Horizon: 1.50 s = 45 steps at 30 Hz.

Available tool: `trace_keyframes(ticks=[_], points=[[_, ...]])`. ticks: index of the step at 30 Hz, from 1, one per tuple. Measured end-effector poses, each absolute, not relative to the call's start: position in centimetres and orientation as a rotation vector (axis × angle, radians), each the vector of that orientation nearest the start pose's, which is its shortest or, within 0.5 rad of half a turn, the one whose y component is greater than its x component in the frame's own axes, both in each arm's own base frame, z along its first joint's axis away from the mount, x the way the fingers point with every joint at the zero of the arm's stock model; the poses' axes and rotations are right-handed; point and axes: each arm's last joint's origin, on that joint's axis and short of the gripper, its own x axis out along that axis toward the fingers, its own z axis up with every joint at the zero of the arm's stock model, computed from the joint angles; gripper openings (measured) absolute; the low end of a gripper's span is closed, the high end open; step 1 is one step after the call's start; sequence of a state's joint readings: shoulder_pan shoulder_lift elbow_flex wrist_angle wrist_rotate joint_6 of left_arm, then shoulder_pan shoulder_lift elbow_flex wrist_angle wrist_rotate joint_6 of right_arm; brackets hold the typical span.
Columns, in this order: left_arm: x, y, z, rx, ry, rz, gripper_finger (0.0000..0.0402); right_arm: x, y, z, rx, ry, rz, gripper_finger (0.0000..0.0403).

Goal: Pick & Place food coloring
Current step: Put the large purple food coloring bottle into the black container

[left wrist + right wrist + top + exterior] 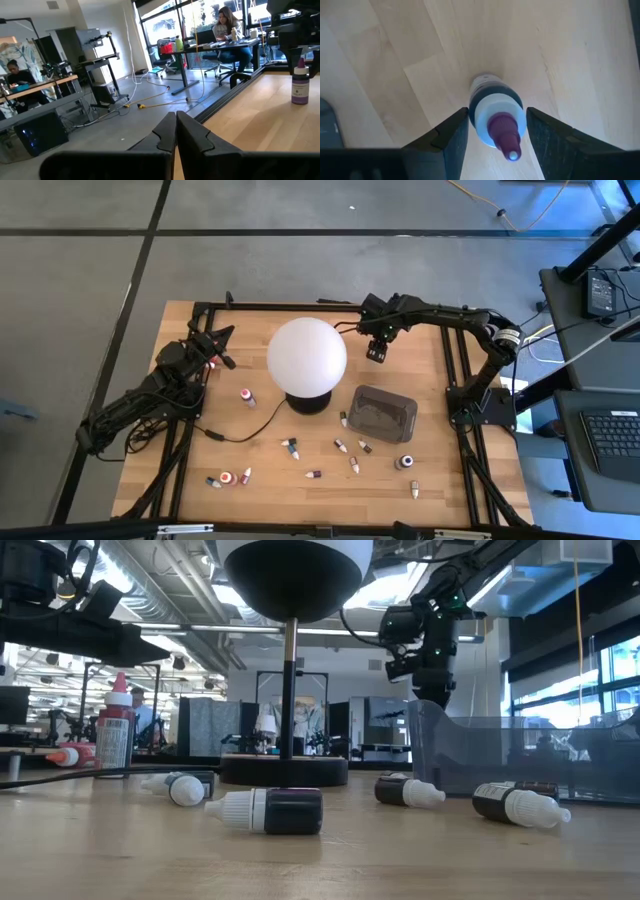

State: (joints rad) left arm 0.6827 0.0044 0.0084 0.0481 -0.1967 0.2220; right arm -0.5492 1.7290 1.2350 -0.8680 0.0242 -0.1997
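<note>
my right gripper (pixel 492 131) sits over the table (pixel 420 330) at about 3 o'clock from the white globe lamp (pixel 306 355), its fingers (pixel 451 135) spread either side of an upright purple-tipped food coloring bottle (pixel 496 120), not visibly touching it. my left gripper (pixel 176 131) waits at the lamp's 9 o'clock, fingers pressed together. other food coloring bottles (pixel 353 464) lie scattered around 6 o'clock, near the dark translucent tray (pixel 384 413).
</note>
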Motion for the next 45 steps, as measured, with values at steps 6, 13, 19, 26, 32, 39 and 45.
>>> trace_keyframes(ticks=[6,13,19,26,32,39,45], points=[[7.2,6.5,17.1,0.220,0.046,0.881,0.0012,27.8,-17.0,20.6,0.201,1.364,-0.346,0.0199],[7.2,6.5,17.1,0.220,0.046,0.881,0.0009,27.9,-16.8,20.6,0.242,1.340,-0.287,0.0176],[7.2,6.5,17.1,0.221,0.046,0.881,0.0011,27.9,-16.8,20.9,0.236,1.332,-0.289,0.0136],[7.2,6.5,17.1,0.220,0.046,0.881,0.0010,28.0,-16.8,20.9,0.223,1.324,-0.285,0.0132],[7.2,6.5,17.1,0.221,0.045,0.877,0.0009,28.0,-16.8,21.0,0.216,1.331,-0.278,0.0132],[7.2,6.5,17.1,0.221,0.046,0.877,0.0012,28.0,-15.5,24.8,0.177,1.280,-0.280,0.0132],[7.2,6.5,17.1,0.221,0.045,0.877,0.0008,27.4,-12.2,28.8,0.175,1.317,-0.267,0.0132]])
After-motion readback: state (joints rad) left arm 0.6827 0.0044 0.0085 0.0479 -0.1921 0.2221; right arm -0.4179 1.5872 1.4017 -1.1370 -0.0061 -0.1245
